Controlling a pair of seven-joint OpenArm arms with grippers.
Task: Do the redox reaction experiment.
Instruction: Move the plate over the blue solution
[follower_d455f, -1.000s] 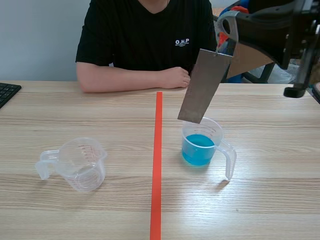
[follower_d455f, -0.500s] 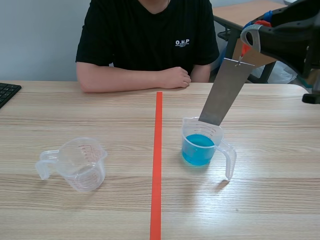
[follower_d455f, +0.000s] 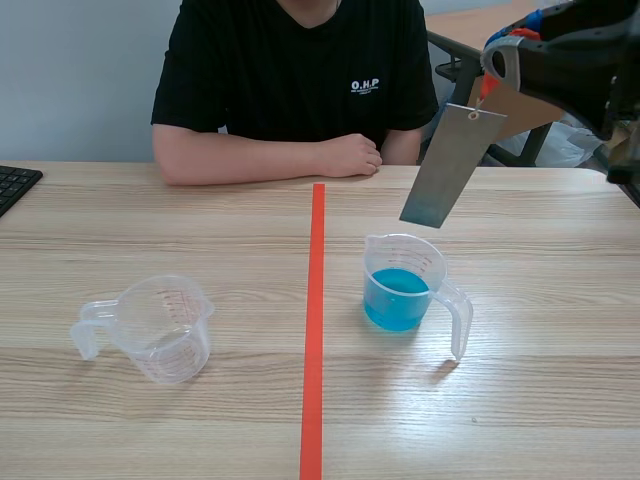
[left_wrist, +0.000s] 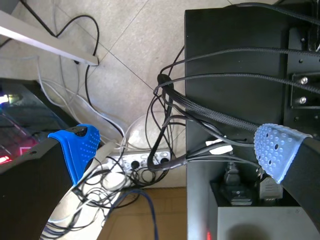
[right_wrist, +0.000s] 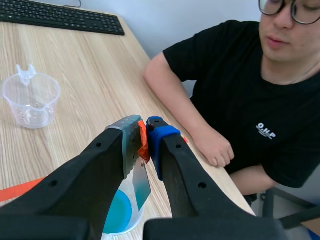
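In the scene view, the right jaws are pressed on a small orange-red tab (follower_d455f: 487, 92) at the upper edge of a flat grey metal plate (follower_d455f: 450, 165). The plate is held tilted above a clear plastic measuring cup of blue liquid (follower_d455f: 405, 290), not touching it. An empty clear plastic cup (follower_d455f: 160, 328) stands well apart on the wooden bench (follower_d455f: 560, 400). In the left wrist view, the left jaws are spread wide over a tiled floor (left_wrist: 120, 65) with cables. In the right wrist view, the tab is pinched between the pads.
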